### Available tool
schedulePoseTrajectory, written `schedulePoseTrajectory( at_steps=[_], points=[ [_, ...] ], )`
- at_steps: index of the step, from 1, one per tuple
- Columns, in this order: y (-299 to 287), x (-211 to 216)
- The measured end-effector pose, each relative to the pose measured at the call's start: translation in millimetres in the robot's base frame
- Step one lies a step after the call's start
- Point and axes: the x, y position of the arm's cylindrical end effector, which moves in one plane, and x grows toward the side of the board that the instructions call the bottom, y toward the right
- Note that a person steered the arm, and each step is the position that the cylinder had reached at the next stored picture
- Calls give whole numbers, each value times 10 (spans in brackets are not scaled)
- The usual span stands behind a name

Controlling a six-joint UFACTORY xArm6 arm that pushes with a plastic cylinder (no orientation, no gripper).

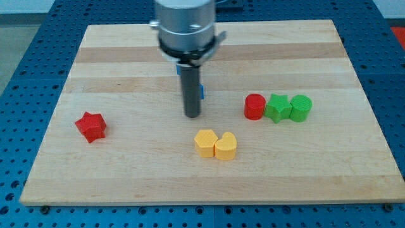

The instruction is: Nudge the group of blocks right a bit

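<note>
My tip point(192, 116) — the lower end of the straight dark rod, with no pincer on it to be wide, narrow or holding anything — is resting on the pale wooden board point(126, 171) near the middle, touching no block.

The group I am taking as the task's own is sitting toward the view's right: a red cylinder block point(254, 106), a green star-shaped block point(277, 107) and a green cylinder block point(300, 108), lined up in a row and touching or very nearly so. My tip is standing to the view's left of this row, near but clearly apart from the red cylinder block, and at about the same level.

Below my tip, a yellow hexagon block point(205, 143) and a yellow heart-shaped block point(226, 146) are lying side by side, touching. A red star-shaped block point(91, 126) is sitting alone, well apart at the view's left. Something small and blue point(202, 91) is peeking out behind the rod; I cannot tell what it is.

I am judging the approach as under way, the push not yet begun. The next move is calling for a straight slide toward the view's right into the red cylinder block's left face — centred, so the row is moving together rather than fanning apart, and short.
</note>
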Motion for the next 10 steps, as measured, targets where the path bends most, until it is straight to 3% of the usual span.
schedulePoseTrajectory(
  at_steps=[5,7,10],
  points=[
    [-2377,-186],
    [-2495,60],
    [-1776,413]
  ],
)
